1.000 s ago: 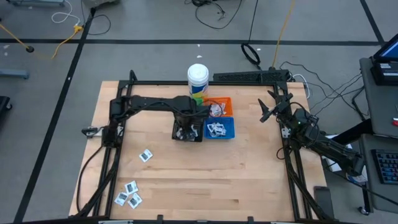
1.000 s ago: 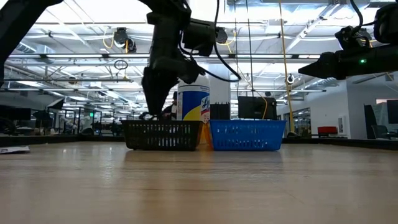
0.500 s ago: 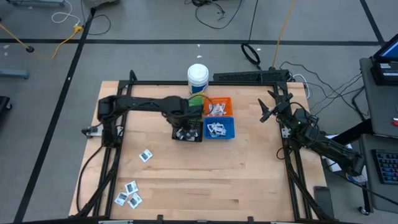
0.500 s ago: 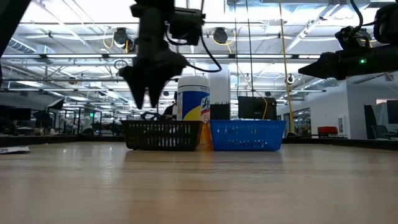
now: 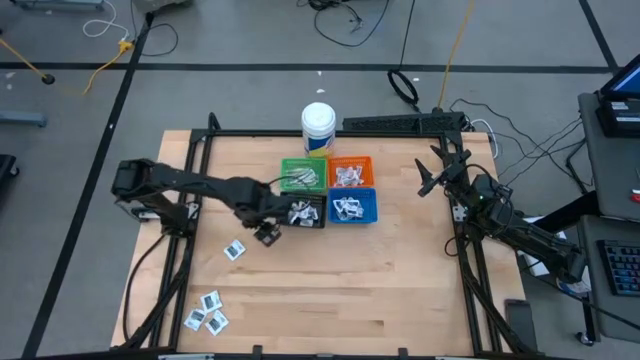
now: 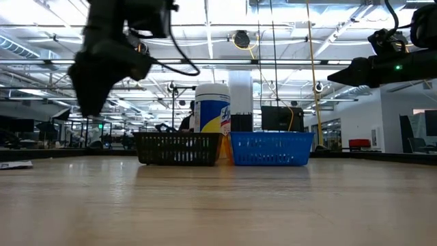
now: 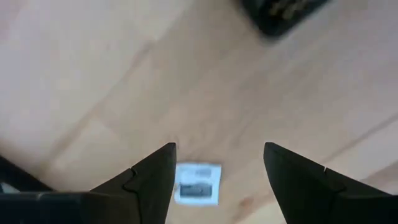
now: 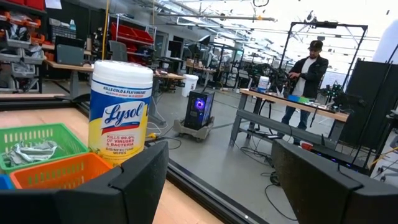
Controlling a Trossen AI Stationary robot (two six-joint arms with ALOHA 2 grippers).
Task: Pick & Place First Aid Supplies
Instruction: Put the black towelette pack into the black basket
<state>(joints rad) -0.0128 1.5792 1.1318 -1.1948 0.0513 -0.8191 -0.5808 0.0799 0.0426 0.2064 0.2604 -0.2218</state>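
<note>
High view: a pale wooden table fills the middle of the frame, framed by black rails, on a grey floor strewn with cables. At upper centre stand four square bins — a green bin, an orange bin, a black bin and a blue bin — each holding some white packets, with a white tub just above them. Loose sachets lie on the bare wood: one sachet left of centre and a cluster of sachets at lower left.

Left gripper hangs just below and left of the black bin, near the single sachet; its fingers stand apart and hold nothing. Right gripper waits at the table's right edge, fingers spread wide, empty.

Only the left wrist view looks between the open fingers down onto the wood, where the sachet lies. The low view instead gives the room — ceiling trusses, lights, far desks — and the black and blue bins side on. The right wrist view shows the tub's label and a person standing at a bench.

Half a second ago the left gripper was over the black bin; it has since drawn back to the left — the green bin is now uncovered.
</note>
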